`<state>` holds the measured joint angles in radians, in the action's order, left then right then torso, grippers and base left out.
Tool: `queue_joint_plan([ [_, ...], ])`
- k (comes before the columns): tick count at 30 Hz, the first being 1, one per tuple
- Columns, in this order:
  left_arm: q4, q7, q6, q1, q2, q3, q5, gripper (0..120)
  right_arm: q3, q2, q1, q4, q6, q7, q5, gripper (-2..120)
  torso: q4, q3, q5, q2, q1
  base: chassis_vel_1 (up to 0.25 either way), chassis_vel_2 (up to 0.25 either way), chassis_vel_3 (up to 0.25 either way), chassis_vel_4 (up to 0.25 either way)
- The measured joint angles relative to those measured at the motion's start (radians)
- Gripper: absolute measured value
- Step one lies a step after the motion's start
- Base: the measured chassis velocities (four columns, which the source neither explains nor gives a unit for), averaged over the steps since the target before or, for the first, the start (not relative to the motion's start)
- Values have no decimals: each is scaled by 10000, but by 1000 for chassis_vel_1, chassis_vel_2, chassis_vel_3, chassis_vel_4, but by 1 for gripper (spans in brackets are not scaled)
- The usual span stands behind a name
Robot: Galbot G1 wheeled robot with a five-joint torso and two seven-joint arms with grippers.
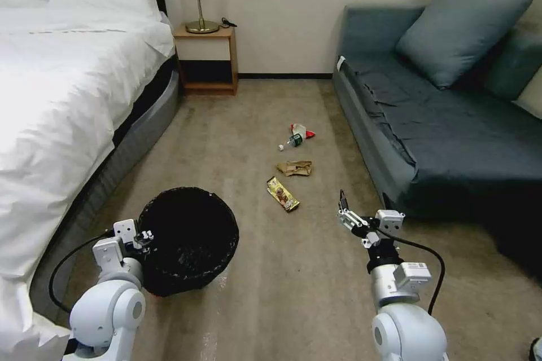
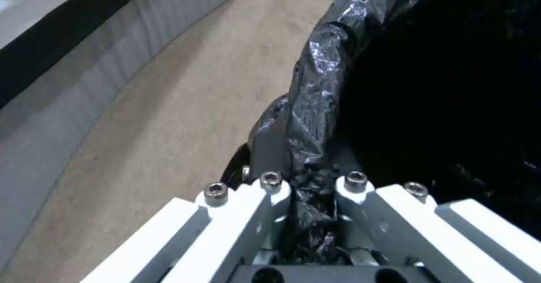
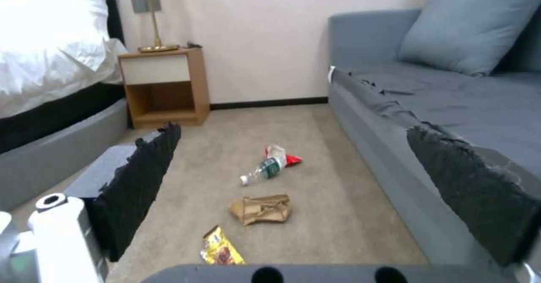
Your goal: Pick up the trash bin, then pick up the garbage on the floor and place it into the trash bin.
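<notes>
Trash bin [image 1: 189, 240] — black-lined, standing on the carpet beside the bed [image 1: 62, 101], nearest the robot. Left end effector [image 2: 304, 198] pinched together on the bin's rim and liner [image 2: 315, 105]; whether the bin is off the floor yet, I cannot tell. Right end effector [image 1: 343, 210] held above the carpet, fingers [image 3: 141, 181] spread apart, holding nothing. Beyond it, in a loose line up the aisle: gold-brown snack wrapper [image 1: 282, 193], tan paper scrap [image 1: 295, 168], small bottle [image 1: 292, 140] touching the red-and-white wrapper [image 1: 302, 131]. Step in hand, by my reading: securing the bin; next calls for the right arm to drop onto the nearest wrapper. Open carpet lies between bed and sofa [image 1: 429, 141]—the sofa edge sits close on the right.
</notes>
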<state>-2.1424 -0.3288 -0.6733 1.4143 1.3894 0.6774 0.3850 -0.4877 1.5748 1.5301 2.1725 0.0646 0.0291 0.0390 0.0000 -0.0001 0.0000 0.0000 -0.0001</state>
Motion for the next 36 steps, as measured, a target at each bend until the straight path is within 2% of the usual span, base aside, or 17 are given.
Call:
queue_joint_plan([
  [36,88,34,106,-36,196,394,-100,4,249,39,-130,-459,-96,-97,-357,100,0,1,-1,0,1,-134,140,145,-135],
])
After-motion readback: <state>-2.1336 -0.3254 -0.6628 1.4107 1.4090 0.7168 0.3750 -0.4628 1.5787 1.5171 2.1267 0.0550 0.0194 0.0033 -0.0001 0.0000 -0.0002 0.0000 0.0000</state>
